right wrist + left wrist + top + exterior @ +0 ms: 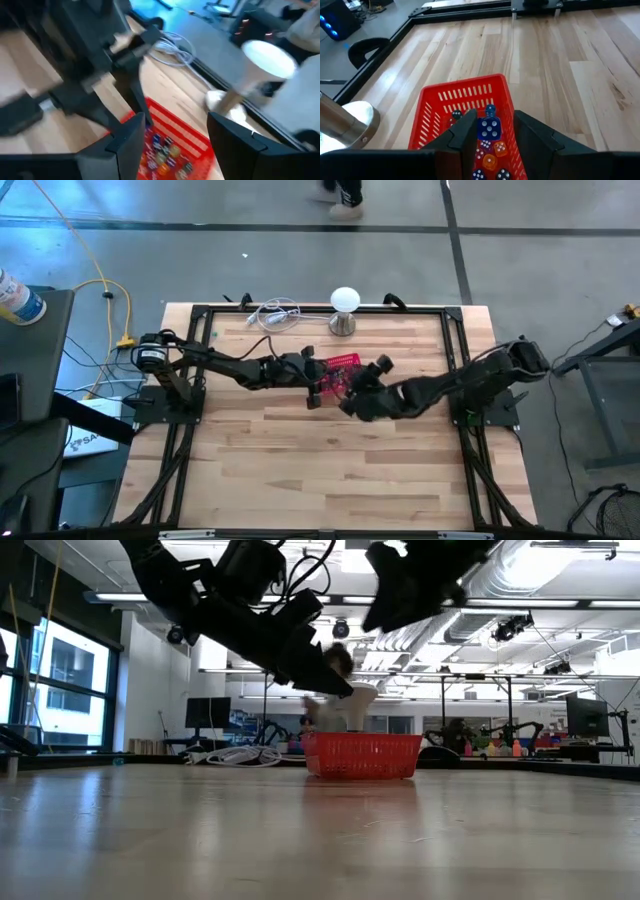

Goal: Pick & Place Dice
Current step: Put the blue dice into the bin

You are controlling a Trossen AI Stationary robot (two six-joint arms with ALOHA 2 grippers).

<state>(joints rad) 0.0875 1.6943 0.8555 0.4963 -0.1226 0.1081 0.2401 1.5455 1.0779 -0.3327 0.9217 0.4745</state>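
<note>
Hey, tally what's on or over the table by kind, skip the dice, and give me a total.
Red mesh basket: 1
White ball lamp: 1
White cable bundle: 1
Grippers: 2, left gripper and right gripper, both over the basket
Total: 5

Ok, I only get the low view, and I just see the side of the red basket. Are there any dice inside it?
Observer: Yes. The left wrist view looks down into the red basket, and several dice in mixed colours lie in it.
Operator: And is the left tool holding one?
Observer: It doesn't look like it. The left tool is above the basket with its fingers apart. A blue die shows in the gap, clear of at least one finger.
Operator: Where's the other tool?
Observer: The right tool hangs over the basket too, open, with nothing between its fingers.
</note>
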